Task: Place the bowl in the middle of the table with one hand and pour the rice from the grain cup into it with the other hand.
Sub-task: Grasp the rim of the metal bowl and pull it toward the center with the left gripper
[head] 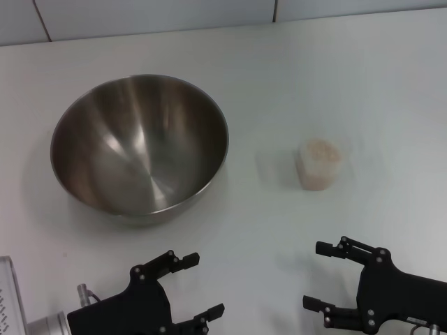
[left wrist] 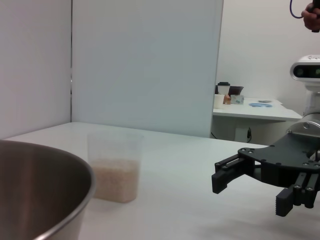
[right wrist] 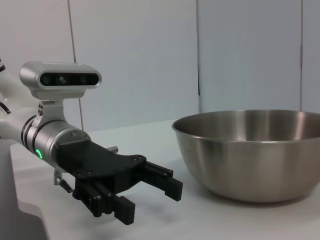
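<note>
Bowl (head: 140, 145) and grain cup (head: 319, 164) apart; left gripper (head: 197, 285) and right gripper (head: 321, 275) near table (head: 279, 84) edge, jaws released.

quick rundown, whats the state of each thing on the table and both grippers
bowl: upright, empty, on the table's left side
grain cup: upright, partly filled with rice, ungrasped
left gripper: jaws open, empty, short of the bowl
right gripper: jaws open, empty, short of the cup

I see the left gripper (head: 197, 285) and right gripper (head: 318, 274) low at the near edge, both with fingers spread apart, holding nothing.
</note>
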{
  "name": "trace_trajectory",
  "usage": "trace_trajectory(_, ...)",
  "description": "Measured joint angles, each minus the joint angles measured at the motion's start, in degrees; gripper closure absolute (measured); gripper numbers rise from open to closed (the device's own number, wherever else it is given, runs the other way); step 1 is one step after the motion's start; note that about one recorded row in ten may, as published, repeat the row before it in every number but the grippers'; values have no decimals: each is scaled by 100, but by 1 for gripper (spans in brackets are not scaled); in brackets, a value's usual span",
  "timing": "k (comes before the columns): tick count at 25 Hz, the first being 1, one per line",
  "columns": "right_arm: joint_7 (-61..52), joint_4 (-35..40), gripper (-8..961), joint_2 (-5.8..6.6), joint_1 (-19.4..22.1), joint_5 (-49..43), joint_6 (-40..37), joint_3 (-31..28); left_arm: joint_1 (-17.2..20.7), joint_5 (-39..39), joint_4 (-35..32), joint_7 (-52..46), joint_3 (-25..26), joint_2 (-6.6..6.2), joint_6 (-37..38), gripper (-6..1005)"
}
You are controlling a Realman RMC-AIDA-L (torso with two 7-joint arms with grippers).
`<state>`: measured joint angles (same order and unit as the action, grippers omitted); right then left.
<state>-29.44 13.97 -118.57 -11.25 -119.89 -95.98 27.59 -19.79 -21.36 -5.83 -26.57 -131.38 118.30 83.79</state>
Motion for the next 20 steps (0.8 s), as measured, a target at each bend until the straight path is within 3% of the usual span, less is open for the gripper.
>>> trace_trajectory(12, 0, 9, 127, 1, -38, 0, -35, -28, -46, 1, 25, -59, 17, 0, -2, 186)
trace_trajectory(14, 0, 9, 127, 1, -43, 0, -36, -35, 37, 32, -52, 99, 68, -5, 289, 187)
trace_trajectory(17, 0, 9, 127, -3, -43, 0, -34, -42, 154, 76, -93, 451, 454, -13, 1013, 187)
trace_trajectory(20, 0, 8, 128, -6, -42, 0, -30, -43, 249, 81, -161, 508, 1247, -63, 1771, 187)
